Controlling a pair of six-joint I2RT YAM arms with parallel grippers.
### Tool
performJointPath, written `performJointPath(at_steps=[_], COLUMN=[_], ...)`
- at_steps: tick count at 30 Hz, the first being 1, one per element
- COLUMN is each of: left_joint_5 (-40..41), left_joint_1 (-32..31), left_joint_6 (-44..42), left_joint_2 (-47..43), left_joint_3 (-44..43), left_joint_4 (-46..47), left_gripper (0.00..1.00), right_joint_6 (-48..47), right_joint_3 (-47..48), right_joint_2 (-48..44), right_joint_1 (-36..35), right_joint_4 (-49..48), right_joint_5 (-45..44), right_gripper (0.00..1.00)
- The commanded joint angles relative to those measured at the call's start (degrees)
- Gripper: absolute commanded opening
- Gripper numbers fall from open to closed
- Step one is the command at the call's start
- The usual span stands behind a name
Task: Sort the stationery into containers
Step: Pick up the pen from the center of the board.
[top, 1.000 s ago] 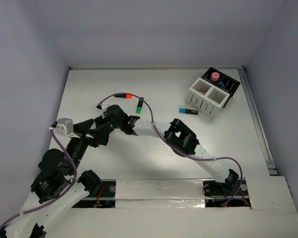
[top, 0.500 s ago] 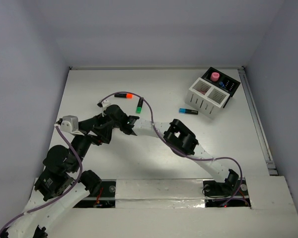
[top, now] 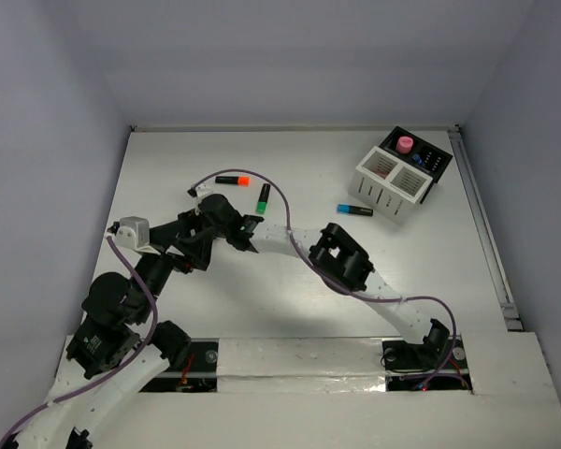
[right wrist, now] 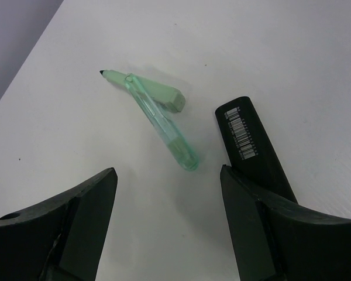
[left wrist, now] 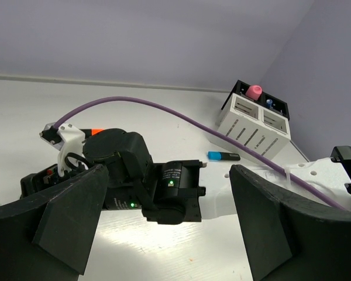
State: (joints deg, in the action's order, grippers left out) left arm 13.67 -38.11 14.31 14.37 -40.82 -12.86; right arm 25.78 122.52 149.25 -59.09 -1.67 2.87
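A pastel green pen (right wrist: 162, 124) lies on the table just ahead of my right gripper (right wrist: 167, 180), which is open with nothing between its fingers. A black highlighter body with a barcode (right wrist: 245, 137) lies to the right of the pen, next to the right finger. In the top view my right gripper (top: 198, 198) sits near the orange-capped highlighter (top: 232, 180) and the green-capped highlighter (top: 263, 198). My left gripper (left wrist: 169, 175) is open and empty, facing the right arm's wrist. The white slatted container (top: 390, 182) and the black container (top: 423, 156) stand at the back right.
A blue-capped highlighter (top: 354, 210) lies just left of the white container. A pink cap (top: 406, 144) stands up from the black container. The right arm's purple cable (left wrist: 164, 111) arcs across the left wrist view. Both arms crowd the table's left middle.
My right gripper has opened wider and moved slightly. The left wrist has moved a little right, towards the right arm.
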Motion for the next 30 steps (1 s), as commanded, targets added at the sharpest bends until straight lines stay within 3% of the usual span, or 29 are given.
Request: performJointPath(at_steps=[1,12,15,21,30], left_joint_5=[-0.8,-1.5,-1.5,-1.6,-2.3], left_joint_1=[0.5,1.0,1.5,1.5,1.5], left_joint_6=[-0.8,-0.9,-0.8,-0.5,-0.6], left_joint_2=[0.6,-0.1,-0.9,-2.6,-3.3], left_joint_3=[0.4,0.4,0.4,0.6,0.6], left_joint_4=[3.3,3.2,3.2,3.1,3.1], left_gripper=[0.82,0.82,0.82,0.82,0.81], right_joint_6=[0.2,-1.3,-2.0,-2.8,-3.7], right_joint_3=[-0.8,4.3,6.1,8.7,4.5], right_joint_2=[2.4,5.3,6.0,7.1,5.1], right_joint_1=[0.5,1.6,1.6,2.1,2.1], right_joint_4=[-0.5,1.1,1.5,5.4,3.4], right_joint_5=[4.1,8.2,9.0,10.3,11.6], right_gripper=[0.77,0.73,0.60,0.51,0.36])
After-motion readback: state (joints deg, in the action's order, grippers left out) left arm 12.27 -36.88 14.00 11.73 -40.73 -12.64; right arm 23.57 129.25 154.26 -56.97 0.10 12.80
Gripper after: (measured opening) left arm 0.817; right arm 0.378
